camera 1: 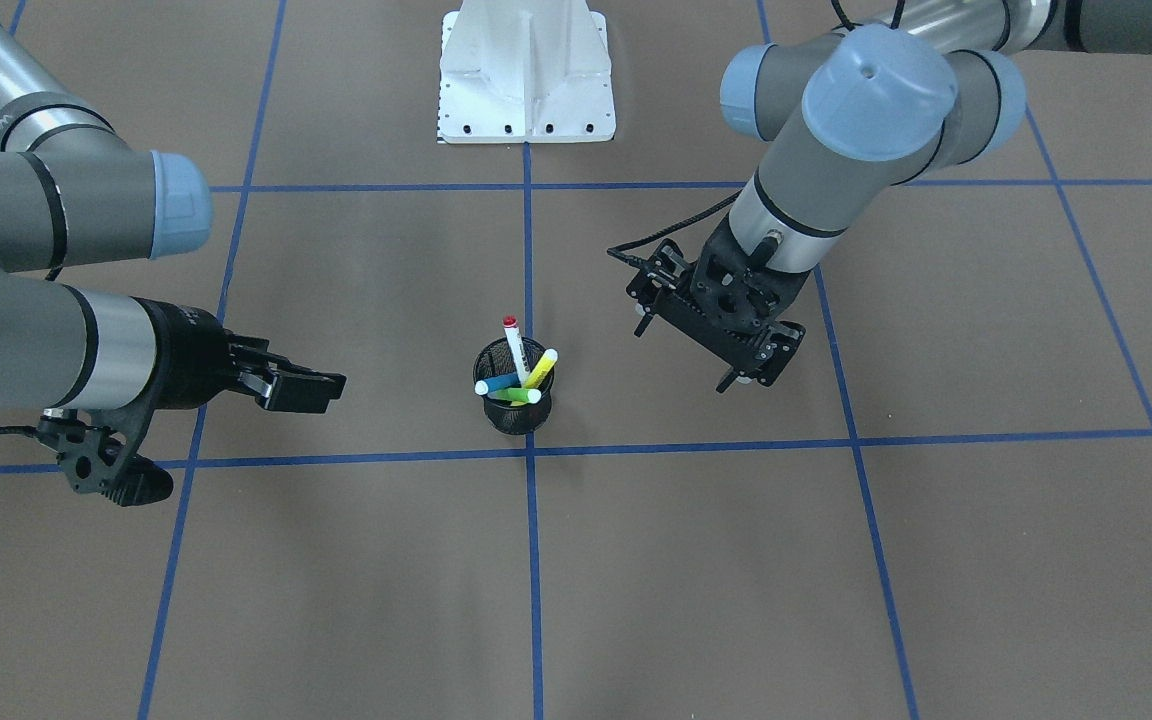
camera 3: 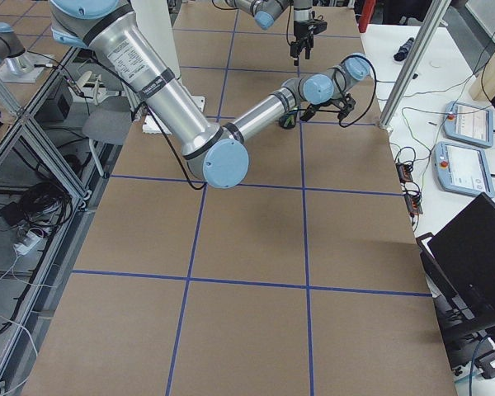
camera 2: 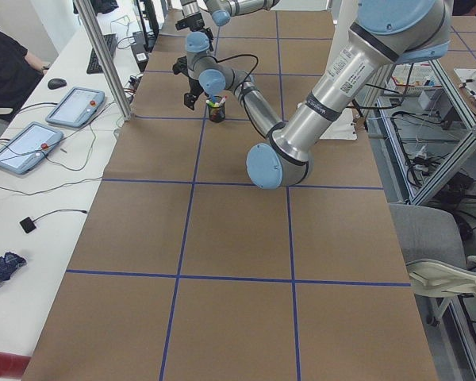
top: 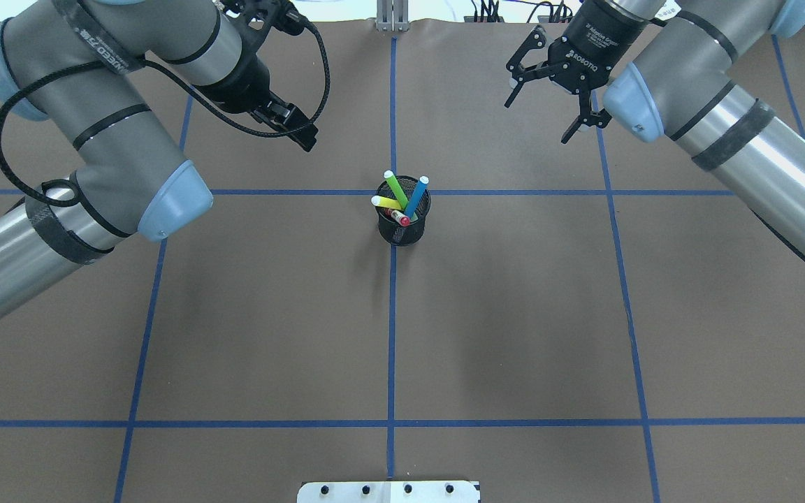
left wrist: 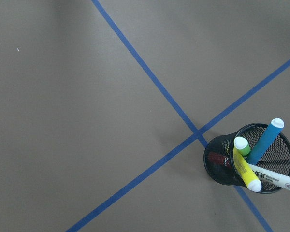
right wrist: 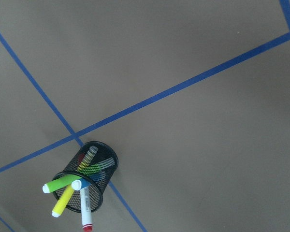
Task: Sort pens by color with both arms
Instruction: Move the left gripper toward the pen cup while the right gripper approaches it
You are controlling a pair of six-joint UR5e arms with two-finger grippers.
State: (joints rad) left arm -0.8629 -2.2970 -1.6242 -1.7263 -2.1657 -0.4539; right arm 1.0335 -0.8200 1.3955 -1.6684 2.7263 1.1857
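Four pens stand in a black mesh cup [top: 402, 230] at the table's middle: green [top: 395, 188], blue [top: 416, 195], yellow [top: 385, 203] and a white one with red ends [camera 1: 514, 348]. My left gripper [top: 301, 133] hangs above the table to the far left of the cup, and its fingers look spread and empty in the front view [camera 1: 682, 356]. My right gripper [top: 539, 122] is open and empty, above the table to the far right of the cup. Both wrist views show the cup [left wrist: 222, 166] [right wrist: 99, 162] from above, with no fingers in frame.
The brown table [top: 514, 314] carries a grid of blue tape lines [top: 390, 335]. The white base mount [camera 1: 526, 80] sits at the robot's edge. Tablets and cables [camera 2: 71, 107] lie on a side bench beyond the far edge.
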